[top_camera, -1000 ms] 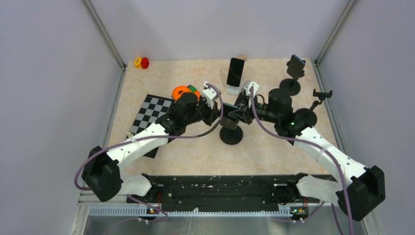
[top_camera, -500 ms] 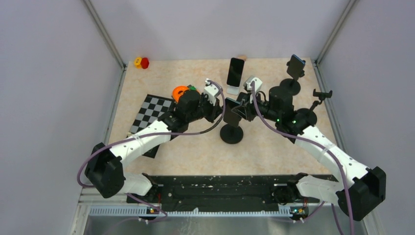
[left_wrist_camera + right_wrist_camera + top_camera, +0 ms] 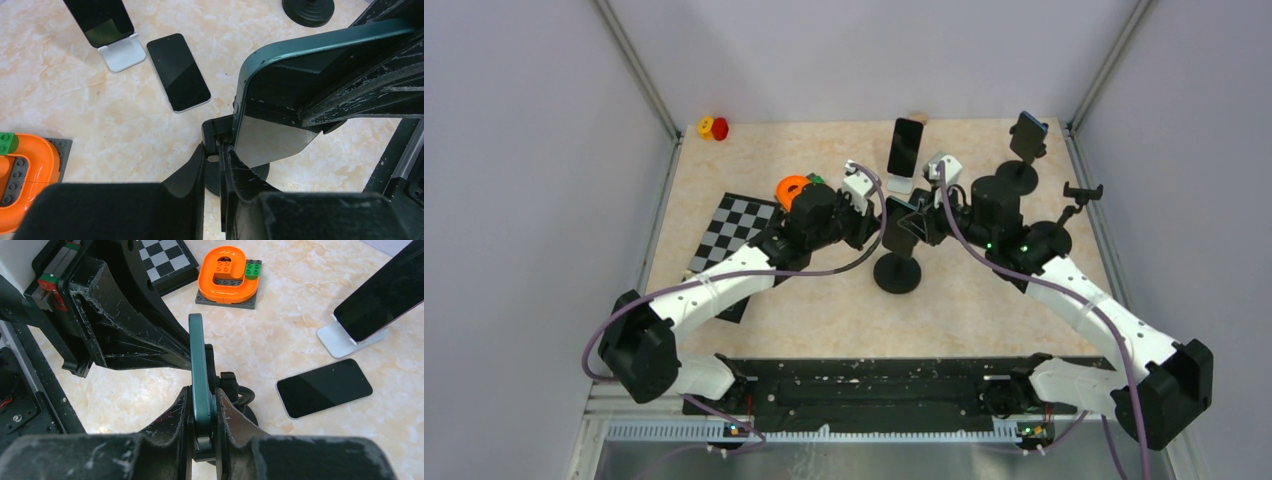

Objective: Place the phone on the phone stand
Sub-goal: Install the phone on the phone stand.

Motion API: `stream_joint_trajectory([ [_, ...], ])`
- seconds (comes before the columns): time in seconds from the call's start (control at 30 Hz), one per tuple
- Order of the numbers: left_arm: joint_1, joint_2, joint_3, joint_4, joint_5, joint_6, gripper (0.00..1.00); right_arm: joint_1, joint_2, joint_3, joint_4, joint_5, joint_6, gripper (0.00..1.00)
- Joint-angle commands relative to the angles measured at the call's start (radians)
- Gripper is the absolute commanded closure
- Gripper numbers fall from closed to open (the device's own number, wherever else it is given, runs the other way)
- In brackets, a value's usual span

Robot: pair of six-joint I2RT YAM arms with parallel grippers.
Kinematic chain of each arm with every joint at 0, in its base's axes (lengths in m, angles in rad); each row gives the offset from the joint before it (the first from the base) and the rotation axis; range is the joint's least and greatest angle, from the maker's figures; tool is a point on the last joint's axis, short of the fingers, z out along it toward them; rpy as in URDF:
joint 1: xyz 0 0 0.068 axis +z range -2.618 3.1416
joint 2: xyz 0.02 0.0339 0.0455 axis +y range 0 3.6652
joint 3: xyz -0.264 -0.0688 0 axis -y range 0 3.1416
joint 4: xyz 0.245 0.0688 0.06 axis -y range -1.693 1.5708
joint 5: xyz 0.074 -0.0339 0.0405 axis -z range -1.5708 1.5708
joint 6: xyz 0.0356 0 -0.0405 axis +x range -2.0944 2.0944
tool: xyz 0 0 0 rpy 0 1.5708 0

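A dark green phone (image 3: 196,355) stands on edge above the black phone stand (image 3: 896,272), whose round base rests mid-table. My right gripper (image 3: 202,410) is shut on the phone's right edge. From the other side, my left gripper (image 3: 213,162) is shut on the stand's black clamp arm (image 3: 218,131), right against the phone's (image 3: 280,75) corner. In the top view the left gripper (image 3: 876,225) and right gripper (image 3: 916,222) meet at the phone (image 3: 898,226). How the phone sits in the clamp is hidden by the fingers.
A second phone (image 3: 178,72) lies flat on the table. A third one (image 3: 905,147) leans on a white stand (image 3: 122,52). Two black stands (image 3: 1019,175) (image 3: 1079,192) are at the far right. An orange toy (image 3: 794,188), a chessboard (image 3: 729,235) and red-yellow pieces (image 3: 714,128) lie left.
Over the last second both grippers shifted slightly toward the far side and the phone tipped more upright over the stand. Hardly anything moved in the last half second.
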Motion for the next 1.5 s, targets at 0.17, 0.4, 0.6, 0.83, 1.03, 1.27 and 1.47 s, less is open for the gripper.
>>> stream_joint_trajectory([
  [0.17,0.006,-0.034,-0.003,-0.1,0.005,0.012,1.0,-0.046,0.033,0.015,-0.079,0.299,-0.018,1.0],
  [0.4,0.005,-0.035,-0.01,-0.086,0.128,0.018,1.0,-0.03,0.051,0.001,-0.041,0.237,-0.013,1.0],
  [0.6,0.004,-0.049,-0.03,-0.071,0.245,0.026,1.0,0.0,0.071,0.002,-0.022,0.287,-0.033,1.0],
  [0.83,0.003,-0.064,-0.059,-0.058,0.309,0.037,1.0,0.013,0.076,-0.001,-0.01,0.29,-0.058,1.0],
  [1.03,0.003,-0.079,-0.075,-0.049,0.365,0.047,1.0,0.03,0.077,-0.008,0.003,0.312,-0.087,1.0],
  [1.27,0.002,-0.103,-0.107,-0.034,0.424,0.053,1.0,0.044,0.068,0.002,0.014,0.374,-0.13,1.0],
  [1.47,0.001,-0.104,-0.139,0.017,0.464,0.077,1.0,0.044,0.059,-0.037,0.038,0.385,-0.099,1.0],
])
